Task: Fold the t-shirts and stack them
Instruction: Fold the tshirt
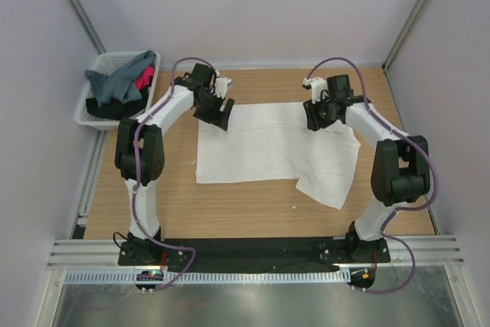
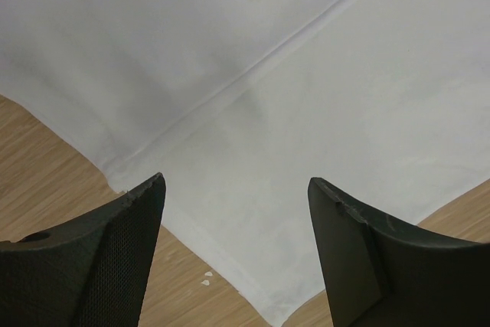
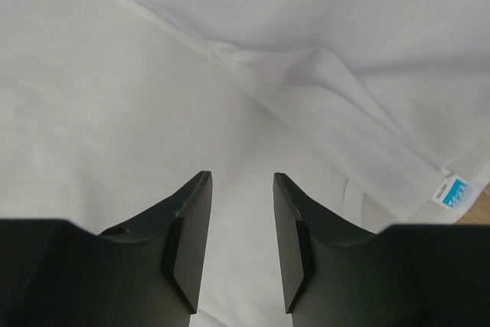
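Top external view showed a white t-shirt (image 1: 268, 147) spread on the wooden table (image 1: 253, 216), enclosed by pale walls (image 1: 253, 5). Left gripper (image 2: 237, 189) jaws stood wide apart over its corner; right gripper (image 3: 243, 181) jaws stood narrowly apart over the cloth. Other shirts (image 1: 122, 82) filled the basket (image 1: 83, 112) at far left

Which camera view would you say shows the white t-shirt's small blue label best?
Right wrist view: the label sits at the white t-shirt's edge, lower right. Left wrist shows only plain cloth; top external is too distant to show it.
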Robot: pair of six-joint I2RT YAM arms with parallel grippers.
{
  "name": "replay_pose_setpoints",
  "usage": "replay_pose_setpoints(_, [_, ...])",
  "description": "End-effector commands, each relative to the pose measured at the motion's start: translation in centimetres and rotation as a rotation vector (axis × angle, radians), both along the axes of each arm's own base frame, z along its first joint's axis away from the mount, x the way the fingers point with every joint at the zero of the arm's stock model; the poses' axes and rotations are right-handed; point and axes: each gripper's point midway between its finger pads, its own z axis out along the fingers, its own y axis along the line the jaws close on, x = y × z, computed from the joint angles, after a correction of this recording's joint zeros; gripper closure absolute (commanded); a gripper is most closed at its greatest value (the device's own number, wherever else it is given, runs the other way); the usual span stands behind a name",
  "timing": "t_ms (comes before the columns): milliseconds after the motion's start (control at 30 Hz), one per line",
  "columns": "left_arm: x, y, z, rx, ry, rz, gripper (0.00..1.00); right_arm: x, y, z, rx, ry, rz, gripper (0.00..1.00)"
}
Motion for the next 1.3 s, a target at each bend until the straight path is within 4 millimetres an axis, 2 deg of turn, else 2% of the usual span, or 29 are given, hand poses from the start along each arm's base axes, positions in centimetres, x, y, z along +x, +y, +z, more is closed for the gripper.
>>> replay_pose_setpoints(0, [0.0, -0.8, 2.3, -0.016, -0.07, -0.011, 0.24, 4.6, 0.0, 1.8, -0.013, -0.111, -0.006, 0.56])
replay_pose_setpoints(33, [-0.1, -0.8, 2.1, -0.012, -0.067, -0.013, 0.24, 5.7, 0.2, 2.6, -0.011, -0.134, -0.002, 0.56])
replay_pose_setpoints(67, [-0.1, -0.6, 2.0, -0.008, -0.068, -0.012, 0.24, 6.3, 0.2, 1.5, -0.016, -0.116, -0.001, 0.56])
replay_pose_setpoints(100, [-0.2, -0.7, 1.9, -0.008, -0.066, -0.013, 0.24, 7.3, 0.4, 2.2, -0.013, -0.138, -0.002, 0.56])
replay_pose_setpoints(167, [-0.2, -0.6, 1.6, -0.002, -0.06, -0.011, 0.23, 8.1, 0.5, 1.2, -0.011, -0.122, -0.004, 0.55])
replay_pose_setpoints(200, [-0.2, -0.5, 1.6, -0.001, -0.057, -0.009, 0.23, 8.8, 0.7, 1.5, -0.006, -0.133, -0.004, 0.56])
replay_pose_setpoints(300, [-0.1, -0.5, 1.5, 0.001, -0.055, -0.007, 0.23, 9.7, 0.8, 0.7, -0.009, -0.126, -0.004, 0.55])
replay_pose_setpoints(400, [-0.1, -0.5, 1.2, 0.007, -0.052, -0.008, 0.23, 10.0, 0.8, -0.1, -0.013, -0.108, -0.004, 0.56])
replay_pose_setpoints(600, [0.4, -0.3, 1.1, 0.019, -0.06, -0.003, 0.23, 9.0, 0.8, -1.3, -0.015, -0.069, 0.005, 0.57])
replay_pose_setpoints(833, [0.5, -0.2, 1.4, 0.025, -0.071, -0.001, 0.23, 8.3, 0.8, -1.8, -0.013, -0.052, 0.008, 0.64])
replay_pose_setpoints(967, [0.3, -0.1, 1.6, 0.027, -0.077, -0.002, 0.23, 7.9, 0.7, -2.2, -0.014, -0.038, 0.009, 0.64])
replay_pose_setpoints(1067, [0.1, 0.0, 1.8, 0.03, -0.082, -0.003, 0.23, 7.7, 0.8, -2.5, -0.014, -0.027, 0.017, 0.68])
replay_pose_setpoints(1100, [0.0, 0.1, 1.7, 0.033, -0.079, -0.004, 0.23, 7.7, 0.8, -2.3, -0.013, -0.029, 0.02, 0.76])
replay_pose_setpoints(1167, [-0.1, 0.1, 1.9, 0.032, -0.085, -0.005, 0.23, 7.5, 0.9, -2.3, -0.012, -0.027, 0.024, 0.83])
replay_pose_setpoints(1200, [-0.1, 0.1, 1.9, 0.032, -0.085, -0.005, 0.23, 7.5, 0.9, -2.1, -0.012, -0.03, 0.025, 0.92])
replay_pose_setpoints(1267, [0.0, 0.3, 2.1, 0.034, -0.092, -0.001, 0.23, 7.1, 1.0, -1.9, -0.014, -0.027, 0.033, 0.98])
